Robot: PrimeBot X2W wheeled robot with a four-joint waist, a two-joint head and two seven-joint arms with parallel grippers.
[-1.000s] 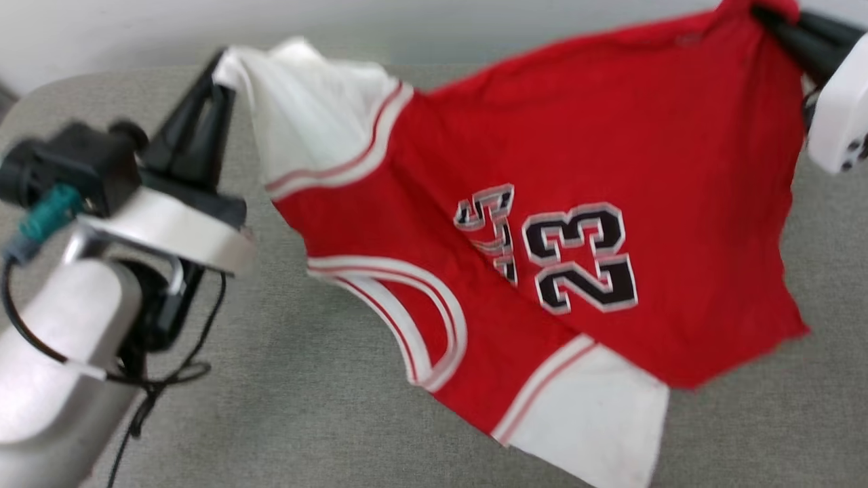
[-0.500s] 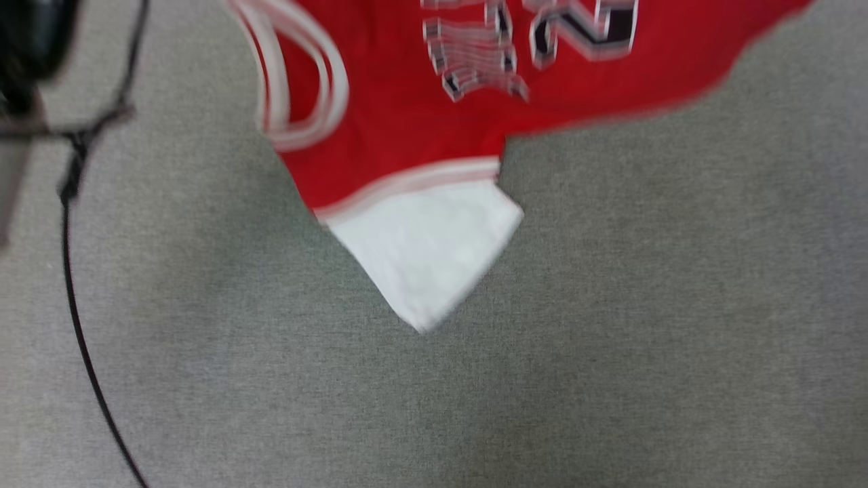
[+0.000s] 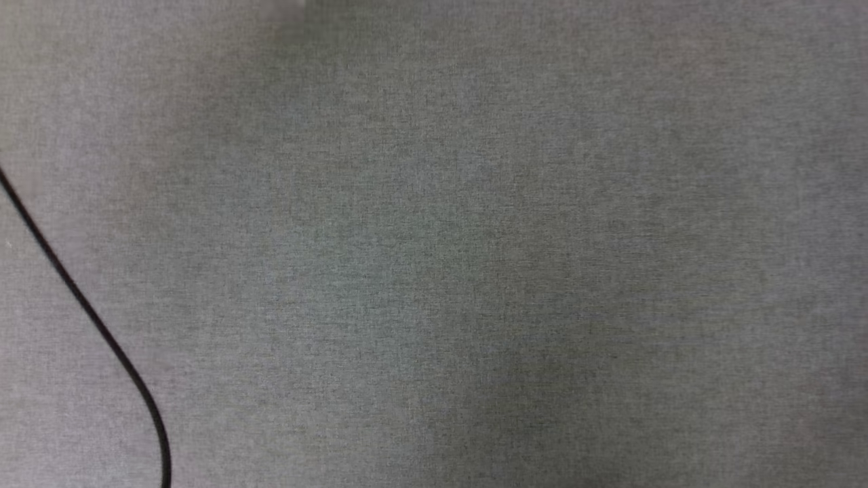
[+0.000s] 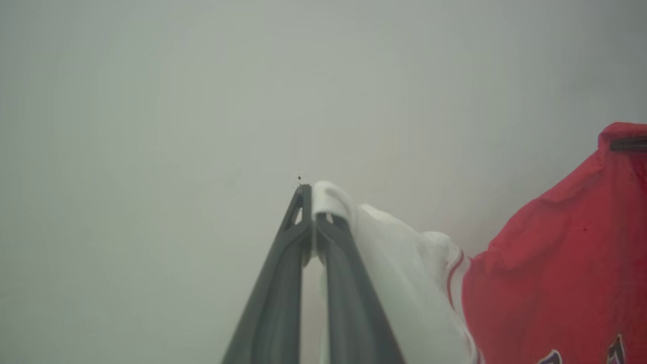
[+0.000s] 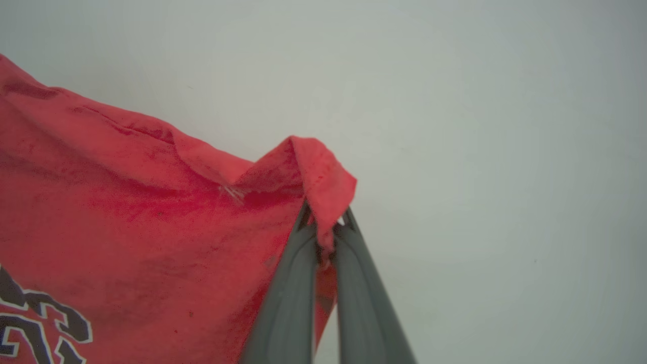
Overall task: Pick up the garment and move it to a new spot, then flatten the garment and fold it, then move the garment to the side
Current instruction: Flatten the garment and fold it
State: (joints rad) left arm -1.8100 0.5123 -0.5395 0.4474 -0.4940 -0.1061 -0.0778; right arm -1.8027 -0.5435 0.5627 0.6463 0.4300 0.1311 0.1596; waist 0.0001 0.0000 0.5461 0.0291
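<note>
Your head camera has tipped down to grey worktop (image 3: 475, 271); left pincer (image 4: 309, 188) pinches the jersey (image 4: 556, 263) by its white sleeve (image 4: 394, 242), right pincer (image 5: 326, 222) its red corner (image 5: 318, 167), cloth spanning between them.

Left end effector (image 4: 312, 202) pinched on the garment's (image 4: 551, 283) white sleeve before a pale wall (image 4: 151, 101).
</note>
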